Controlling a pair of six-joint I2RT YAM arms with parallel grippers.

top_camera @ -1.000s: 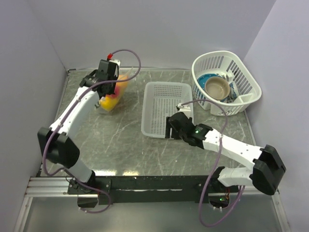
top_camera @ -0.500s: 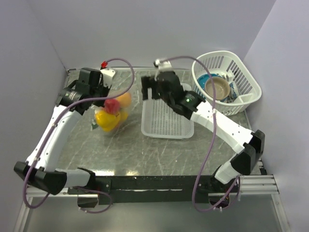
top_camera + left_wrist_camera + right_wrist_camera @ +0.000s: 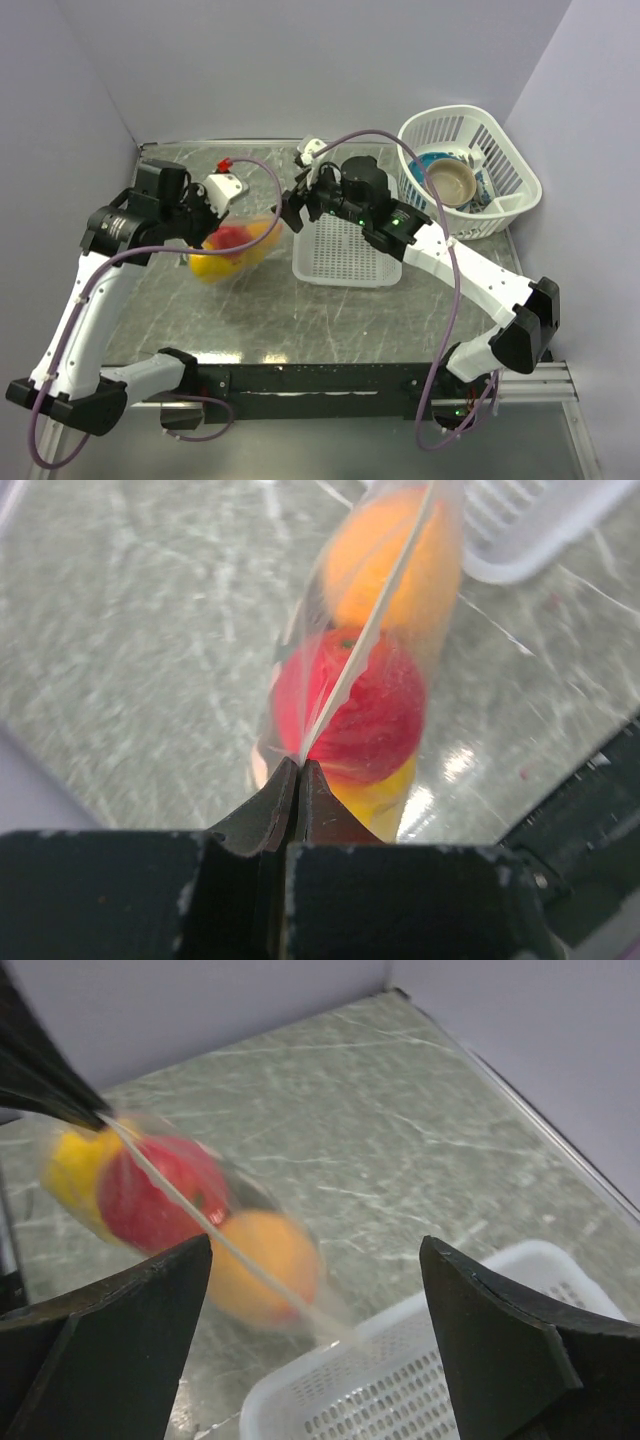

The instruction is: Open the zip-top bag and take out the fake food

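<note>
Dotted clear plastic: the zip-top bag (image 3: pixel 235 250) is held up just left of the flat white tray (image 3: pixel 345 255), with the fake food (image 3: pixel 350 705) (red, orange, yellow) sagging inside. The left gripper (image 3: pixel 298 780) is clenched on one end of the zip strip (image 3: pixel 370 630), and the bag looks sealed. The right gripper (image 3: pixel 298 207), over the tray's far-left corner, is spread wide and holds nothing, with the strip's free end just ahead of it. My judgement of the risk: pinching both lips together would only tug the bag, and a hard pull could slip the film from the left jaws. The dish basket (image 3: pixel 470 170) sits beyond the tray's far-right corner, uninvolved.
</note>
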